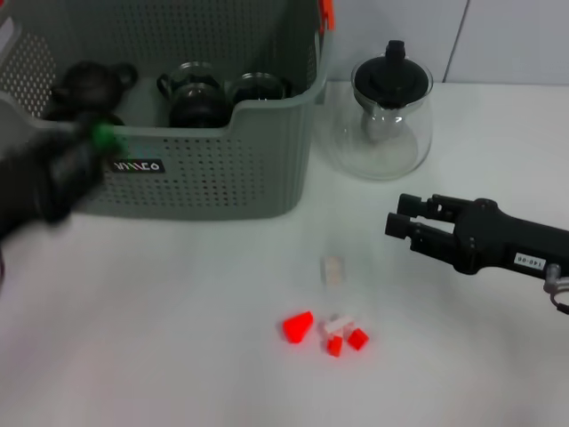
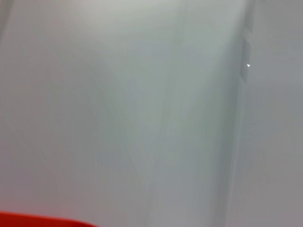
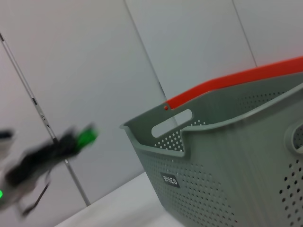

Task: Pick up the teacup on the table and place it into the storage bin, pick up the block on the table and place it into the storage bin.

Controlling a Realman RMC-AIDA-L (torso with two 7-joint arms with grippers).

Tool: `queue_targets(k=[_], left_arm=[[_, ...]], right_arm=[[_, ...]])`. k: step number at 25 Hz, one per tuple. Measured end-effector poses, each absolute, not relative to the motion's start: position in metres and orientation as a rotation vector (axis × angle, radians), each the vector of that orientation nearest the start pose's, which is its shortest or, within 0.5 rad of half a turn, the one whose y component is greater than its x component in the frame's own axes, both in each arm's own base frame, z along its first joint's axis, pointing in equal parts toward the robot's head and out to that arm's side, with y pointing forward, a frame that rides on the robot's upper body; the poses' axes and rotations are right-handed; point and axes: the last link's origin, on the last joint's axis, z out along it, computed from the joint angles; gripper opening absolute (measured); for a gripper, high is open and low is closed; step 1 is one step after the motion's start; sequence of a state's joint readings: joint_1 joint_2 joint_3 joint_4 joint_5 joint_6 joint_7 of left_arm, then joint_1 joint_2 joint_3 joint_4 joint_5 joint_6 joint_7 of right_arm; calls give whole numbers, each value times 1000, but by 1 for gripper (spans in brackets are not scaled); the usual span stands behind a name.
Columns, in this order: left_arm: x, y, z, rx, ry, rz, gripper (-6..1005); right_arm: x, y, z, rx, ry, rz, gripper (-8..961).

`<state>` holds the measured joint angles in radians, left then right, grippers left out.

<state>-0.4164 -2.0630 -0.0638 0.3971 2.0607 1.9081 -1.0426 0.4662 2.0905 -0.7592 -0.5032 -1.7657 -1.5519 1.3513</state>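
The grey-green storage bin (image 1: 213, 169) stands at the back left, and its orange rim and label also show in the right wrist view (image 3: 227, 156). Two dark glass teacups (image 1: 194, 98) sit inside it. My left arm is a dark blur with a green light at the bin's front left wall. The left gripper (image 1: 89, 89) merges with a dark rounded shape over the bin. On the table lie red blocks (image 1: 299, 326), a white block (image 1: 336, 324) and a beige block (image 1: 332, 269). My right gripper (image 1: 397, 224) hovers right of the blocks, open and holding nothing.
A clear glass teapot (image 1: 388, 116) with a black lid stands right of the bin, behind the right gripper. The white table (image 1: 178, 338) stretches bare at the front left. The left wrist view gives only a grey blur and a red strip (image 2: 42, 220).
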Motion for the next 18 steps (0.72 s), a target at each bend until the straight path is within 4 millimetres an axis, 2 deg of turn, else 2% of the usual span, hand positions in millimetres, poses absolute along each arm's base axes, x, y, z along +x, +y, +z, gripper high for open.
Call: queue_targets(k=[2, 5, 8, 11, 14, 18], left_arm=[[-292, 305, 66, -2152, -597, -1306, 476], [-277, 352, 88, -2175, -682, -1223, 489], [-264, 386, 101, -2222, -756, -1064, 503], [-252, 409, 104, -2259, -808, -883, 517], [-248, 426, 98, -2237, -891, -714, 531], [-246, 434, 82, -2228, -977, -600, 550]], right_arm=[[264, 309, -22, -2605, 804, 990, 553], [264, 309, -22, -2605, 803, 991, 553], [264, 309, -22, -2605, 802, 991, 554], [264, 309, -22, -2606, 803, 991, 554], [264, 309, -22, -2606, 804, 991, 555], [264, 308, -22, -2607, 804, 991, 556]])
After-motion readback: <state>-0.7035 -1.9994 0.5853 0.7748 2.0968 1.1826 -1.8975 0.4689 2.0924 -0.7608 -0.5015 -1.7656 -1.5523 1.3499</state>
